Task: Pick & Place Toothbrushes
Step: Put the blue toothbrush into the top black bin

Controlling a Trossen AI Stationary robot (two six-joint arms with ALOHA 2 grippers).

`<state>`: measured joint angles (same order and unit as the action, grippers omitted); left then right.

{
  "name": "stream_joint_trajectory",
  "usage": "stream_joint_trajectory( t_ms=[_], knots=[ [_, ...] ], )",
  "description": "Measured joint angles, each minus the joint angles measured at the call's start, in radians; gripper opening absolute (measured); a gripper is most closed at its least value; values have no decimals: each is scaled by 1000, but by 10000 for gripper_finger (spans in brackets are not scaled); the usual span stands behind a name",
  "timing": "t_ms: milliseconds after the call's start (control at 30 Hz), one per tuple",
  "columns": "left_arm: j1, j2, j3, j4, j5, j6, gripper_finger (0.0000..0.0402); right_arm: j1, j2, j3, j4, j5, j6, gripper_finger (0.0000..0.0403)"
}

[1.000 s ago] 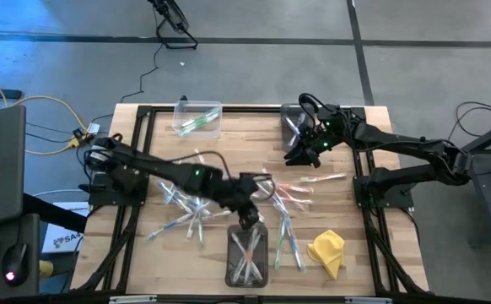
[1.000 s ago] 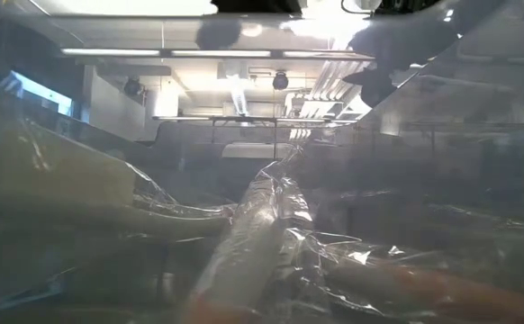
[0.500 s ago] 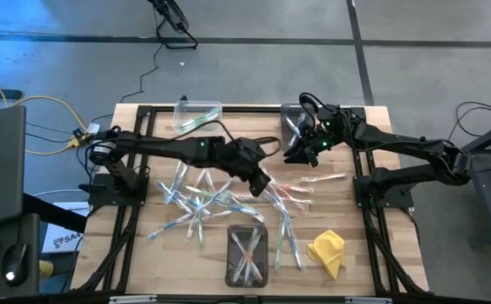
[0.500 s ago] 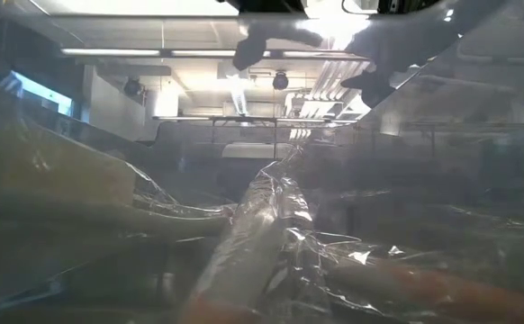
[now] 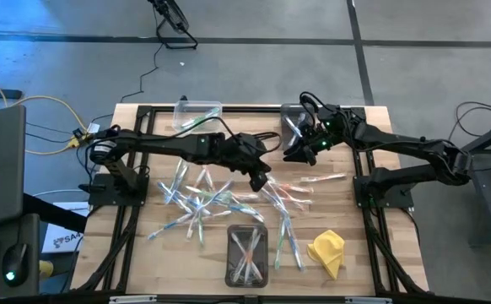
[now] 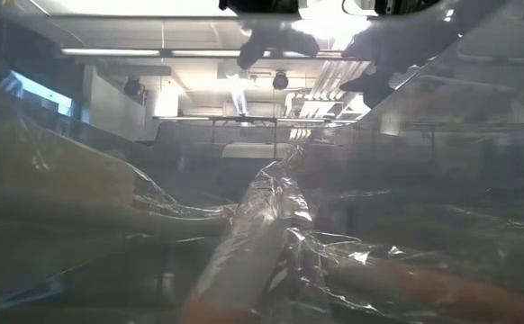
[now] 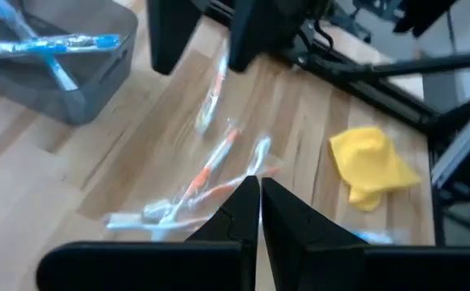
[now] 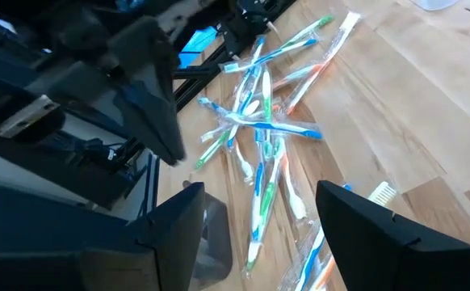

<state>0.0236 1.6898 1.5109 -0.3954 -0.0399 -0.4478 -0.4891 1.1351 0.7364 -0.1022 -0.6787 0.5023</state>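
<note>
Left fingers [image 5: 264, 181] are pinched together holding nothing over the toothbrushes [image 5: 203, 198] littering the table [image 5: 372, 253], right fingers [image 5: 292, 156] are hanging spread apart, so only a few are sitting in the bins [image 5: 247, 254], loads left.

Both arms are matte black all over, built from slim tube links with chunkier blocky joints. The left arm [image 5: 157, 145] has a little green light glowing on its forearm, and the right arm [image 5: 397, 145] shows green lights too, clustered near its wrist, with a thin black cable looping over that wrist. The two-finger black left hand [image 7: 257, 208] ends in flat wedge-shaped fingers tapering to points. The black right hand [image 8: 255, 222] has broad, flat, tapering fingers [image 8: 174, 226] with smooth faces. Each arm sits on a black block base at its own side edge of the table.
</note>
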Motion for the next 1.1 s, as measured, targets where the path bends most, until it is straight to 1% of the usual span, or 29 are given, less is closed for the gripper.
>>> stream_joint_trajectory(
  t_ms=[200, 367, 433, 500, 533, 600, 667, 733, 800, 867, 1033, 1100],
  knots=[
    [2, -53, -11, -6, -7, 110, 12, 0, 0, 0, -4, 20, 1, 231],
    [2, -144, -82, 18, -92, 132, 12, 1, 0, 0, -14, 47, 0, 231],
    [2, -187, -137, 8, -104, 130, 12, 1, 0, 0, -16, 59, 0, 231],
    [2, -229, -193, 68, -107, 129, 12, 1, 0, 0, -17, 66, -1, 231],
    [2, -256, -228, 72, -109, 124, 12, 4, 0, 0, -16, 75, -2, 231],
    [2, -295, -288, 174, -109, 120, 12, 9, 0, 0, -16, 108, -6, 231],
    [2, -347, -366, 224, -112, 109, 12, 19, 0, 0, -16, 136, -8, 231],
    [2, -383, -431, 329, -112, 107, 12, 27, 0, 1, -16, 170, -9, 231],
    [2, -431, -509, 367, -112, 103, 12, 39, 0, 0, -20, 190, -10, 231],
    [2, -467, -570, 454, -110, 103, 12, 49, 0, 0, -19, 211, -13, 231],
    [2, -569, -702, 518, -118, 99, 12, 74, 0, 0, -11, 245, -21, 231],
    [0, -598, -731, 543, -128, 100, 12, 85, 0, 0, -2, 271, -22, 231]
  ],
)
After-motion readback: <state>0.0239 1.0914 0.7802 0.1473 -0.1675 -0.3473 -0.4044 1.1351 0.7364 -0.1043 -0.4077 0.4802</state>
